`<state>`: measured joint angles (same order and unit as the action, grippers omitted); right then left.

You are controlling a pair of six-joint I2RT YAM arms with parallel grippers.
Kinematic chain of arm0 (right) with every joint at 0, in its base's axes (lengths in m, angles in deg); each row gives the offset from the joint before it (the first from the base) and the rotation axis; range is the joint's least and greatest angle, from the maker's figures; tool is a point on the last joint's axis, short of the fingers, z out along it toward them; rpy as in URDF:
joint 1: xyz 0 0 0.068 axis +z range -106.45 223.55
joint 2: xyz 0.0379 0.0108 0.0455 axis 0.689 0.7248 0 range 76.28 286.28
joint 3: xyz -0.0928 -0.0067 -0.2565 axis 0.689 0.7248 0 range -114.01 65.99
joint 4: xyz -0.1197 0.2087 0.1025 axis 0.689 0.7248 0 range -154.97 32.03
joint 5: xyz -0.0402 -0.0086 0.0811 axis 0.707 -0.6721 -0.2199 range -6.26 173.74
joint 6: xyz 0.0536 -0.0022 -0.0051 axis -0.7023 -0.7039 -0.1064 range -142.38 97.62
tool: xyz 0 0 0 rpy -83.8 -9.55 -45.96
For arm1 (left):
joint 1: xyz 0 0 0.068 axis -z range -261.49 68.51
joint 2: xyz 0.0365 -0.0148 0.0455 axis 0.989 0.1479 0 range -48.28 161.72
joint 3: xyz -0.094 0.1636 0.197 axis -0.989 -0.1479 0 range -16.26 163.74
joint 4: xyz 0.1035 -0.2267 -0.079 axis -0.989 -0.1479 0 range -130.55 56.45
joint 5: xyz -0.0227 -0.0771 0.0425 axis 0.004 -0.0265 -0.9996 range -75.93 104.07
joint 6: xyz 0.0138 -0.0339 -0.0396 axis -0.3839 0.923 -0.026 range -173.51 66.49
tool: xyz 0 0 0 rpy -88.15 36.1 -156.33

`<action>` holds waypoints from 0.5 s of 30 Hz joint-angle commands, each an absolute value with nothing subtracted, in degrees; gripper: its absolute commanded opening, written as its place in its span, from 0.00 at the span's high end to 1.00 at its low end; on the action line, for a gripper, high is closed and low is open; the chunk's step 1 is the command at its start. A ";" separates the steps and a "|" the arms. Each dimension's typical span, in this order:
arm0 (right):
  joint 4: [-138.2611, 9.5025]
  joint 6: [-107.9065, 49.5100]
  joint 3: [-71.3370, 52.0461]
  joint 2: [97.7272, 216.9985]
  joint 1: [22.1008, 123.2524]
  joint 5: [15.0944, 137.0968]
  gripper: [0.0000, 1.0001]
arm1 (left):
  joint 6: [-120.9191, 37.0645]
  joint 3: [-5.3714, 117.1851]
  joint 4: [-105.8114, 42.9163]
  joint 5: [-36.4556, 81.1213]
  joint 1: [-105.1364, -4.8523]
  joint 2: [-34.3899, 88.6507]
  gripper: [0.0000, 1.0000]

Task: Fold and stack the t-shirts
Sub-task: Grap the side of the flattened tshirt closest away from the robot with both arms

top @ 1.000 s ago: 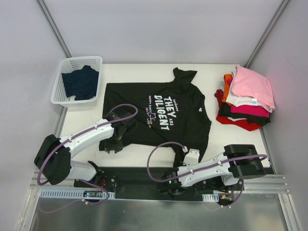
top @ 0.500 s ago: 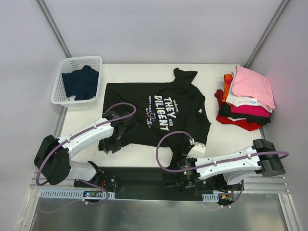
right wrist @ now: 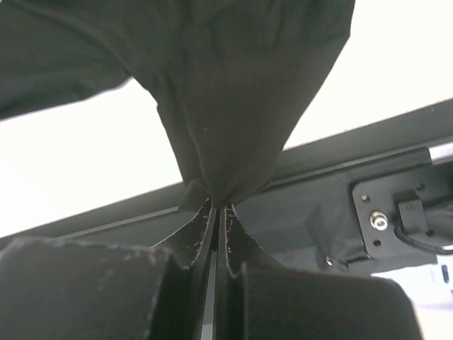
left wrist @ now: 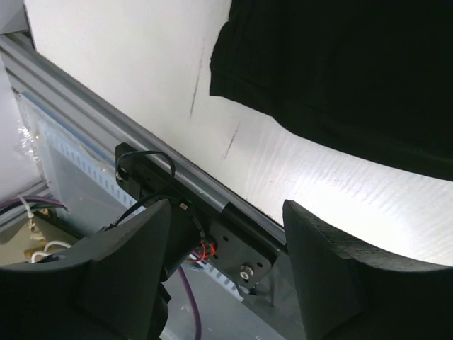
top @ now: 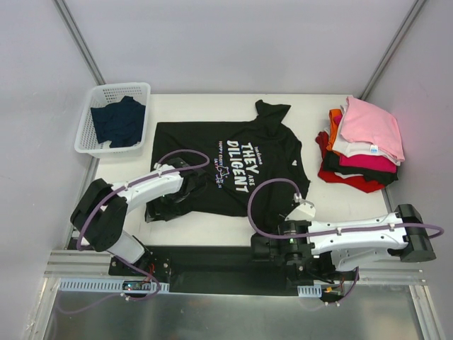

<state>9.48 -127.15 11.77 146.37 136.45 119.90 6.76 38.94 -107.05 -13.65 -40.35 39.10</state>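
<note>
The black t-shirt [top: 233, 163] lies spread on the desk [top: 340, 205]. The right pincer [right wrist: 216, 212] is clamped on its near right corner, bunching the cloth. The left pincer [left wrist: 226, 212] is apart and empty over its near left corner.

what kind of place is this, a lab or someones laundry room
Probably a robot test cell, not a home. A left arm and right arm are bolted at the edge of a white table with grey walls, and the laundry is staged: one black t-shirt, a stack of folded shirts, a basket.
</note>
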 commanded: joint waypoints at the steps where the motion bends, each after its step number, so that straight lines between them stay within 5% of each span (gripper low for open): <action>1: 29.68 -126.28 12.37 143.00 134.96 124.87 0.99 | 3.80 37.97 -103.35 -14.67 -42.99 35.76 0.33; 8: 27.23 -118.74 15.27 136.94 130.31 125.66 0.99 | -1.29 32.96 -94.73 -9.49 -53.35 28.19 0.25; 15: 22.66 -103.01 13.17 136.14 118.89 128.21 0.99 | -4.38 33.66 -89.89 -7.46 -58.29 36.44 0.25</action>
<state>10.20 -113.82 15.25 136.92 123.36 124.64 -1.74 33.30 -93.21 -9.44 -57.99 31.95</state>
